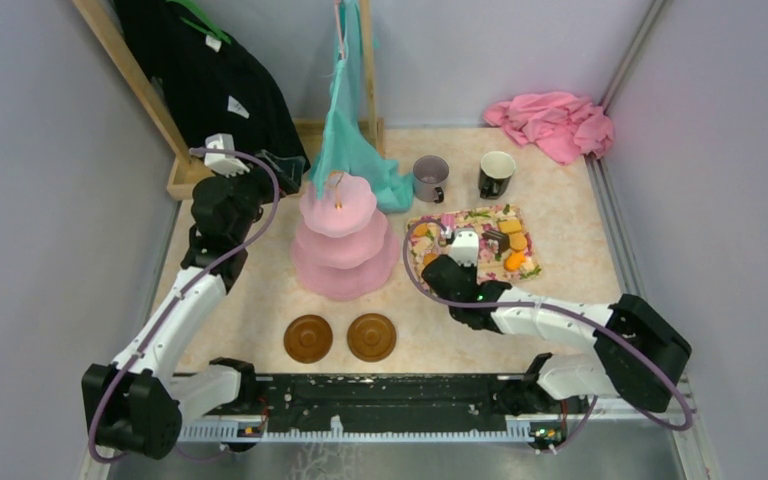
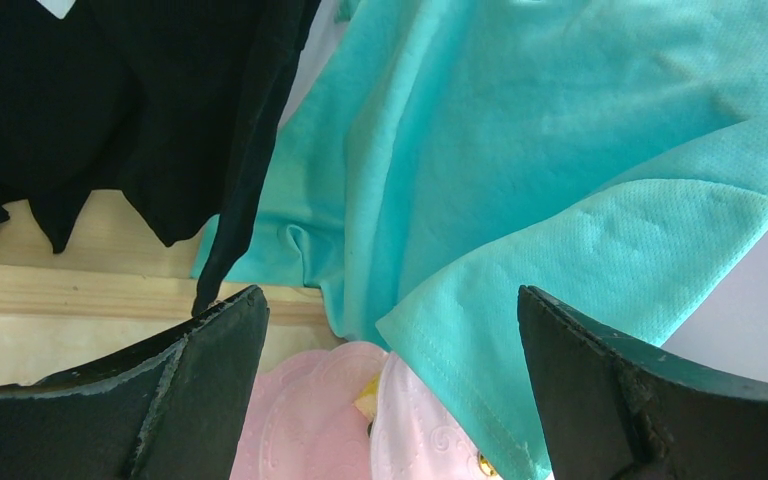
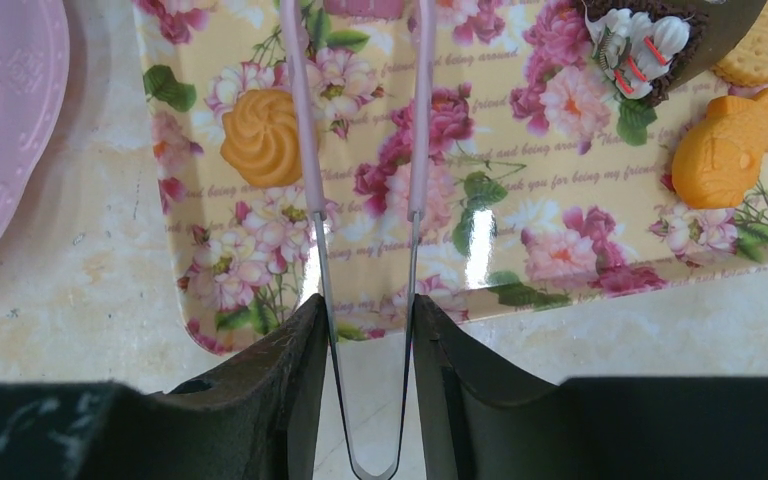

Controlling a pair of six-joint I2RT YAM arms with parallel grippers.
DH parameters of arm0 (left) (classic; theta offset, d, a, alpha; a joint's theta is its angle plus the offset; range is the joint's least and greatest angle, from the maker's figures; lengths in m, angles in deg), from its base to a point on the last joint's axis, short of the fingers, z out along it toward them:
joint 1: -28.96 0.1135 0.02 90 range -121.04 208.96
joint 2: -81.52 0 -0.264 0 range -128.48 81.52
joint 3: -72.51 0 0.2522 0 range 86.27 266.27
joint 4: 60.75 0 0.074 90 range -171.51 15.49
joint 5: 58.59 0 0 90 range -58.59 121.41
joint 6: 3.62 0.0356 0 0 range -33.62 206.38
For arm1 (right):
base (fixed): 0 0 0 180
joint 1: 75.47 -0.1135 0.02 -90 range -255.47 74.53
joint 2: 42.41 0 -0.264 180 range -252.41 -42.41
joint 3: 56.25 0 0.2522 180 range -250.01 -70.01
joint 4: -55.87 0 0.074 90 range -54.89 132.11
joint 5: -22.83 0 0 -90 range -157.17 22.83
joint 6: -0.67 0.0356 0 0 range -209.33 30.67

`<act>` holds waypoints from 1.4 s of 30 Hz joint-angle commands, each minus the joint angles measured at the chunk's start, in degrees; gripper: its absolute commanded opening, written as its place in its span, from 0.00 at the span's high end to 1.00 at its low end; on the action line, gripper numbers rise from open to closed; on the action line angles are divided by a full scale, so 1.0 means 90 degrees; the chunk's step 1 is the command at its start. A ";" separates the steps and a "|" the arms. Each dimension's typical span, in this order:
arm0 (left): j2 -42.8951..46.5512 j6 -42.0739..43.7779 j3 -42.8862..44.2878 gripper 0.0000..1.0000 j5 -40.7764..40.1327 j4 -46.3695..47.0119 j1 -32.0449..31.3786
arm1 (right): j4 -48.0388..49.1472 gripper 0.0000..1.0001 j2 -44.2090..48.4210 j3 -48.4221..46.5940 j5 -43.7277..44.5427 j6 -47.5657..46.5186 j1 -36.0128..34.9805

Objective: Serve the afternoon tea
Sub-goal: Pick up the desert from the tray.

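Serving had barely begun, by the look of it: the pink three-tier stand [image 1: 345, 250] had a yellow toy cake showing on a lower tier, and the other toy cakes lay on the floral tray [image 3: 520, 200] at its 3 o'clock. The right tool [image 3: 365, 315] was clamped on a pair of pink-tipped tongs [image 3: 312, 190], its jaws squeezing the metal arms toward each other. The tongs reached out over the tray, with an orange swirl cake [image 3: 262, 137] just off their 9 o'clock side and an orange fish-shaped cake [image 3: 725, 150] well away at 3 o'clock. The tips ran out of view, so whether they had a cake could not be told. The left tool [image 2: 392, 310] hung with its jaws wide apart and empty at about the stand's 10 o'clock, facing a teal shirt [image 2: 520, 150]. The grey mug [image 1: 430, 177] and the black mug [image 1: 496, 173] sat at the tray's 12 o'clock, while the two brown discs [image 1: 308, 338] lay bare on the desk [image 1: 260, 300] at the stand's 6 o'clock. Moving the other cakes to the stand, and probably setting the mugs on the discs, remained to do.
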 commanded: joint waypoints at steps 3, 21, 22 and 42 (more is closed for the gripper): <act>-0.0047 0.0117 0.0246 0.01 0.0105 0.0214 -0.0034 | 0.0315 0.64 -0.0290 -0.0479 0.0132 0.0061 0.0293; -0.0082 0.0206 0.0200 0.01 0.0053 0.0244 -0.0033 | 0.1123 0.64 -0.0714 -0.0601 -0.0223 -0.0576 0.0850; -0.0073 0.0207 0.0200 0.01 0.0053 0.0244 -0.0033 | 0.1142 0.65 -0.0714 -0.0601 -0.0244 -0.0609 0.0870; 0.0129 0.0202 0.0133 0.01 -0.0022 0.0111 -0.0033 | 0.0906 0.97 0.0751 -0.0105 -0.0538 -0.1038 0.0744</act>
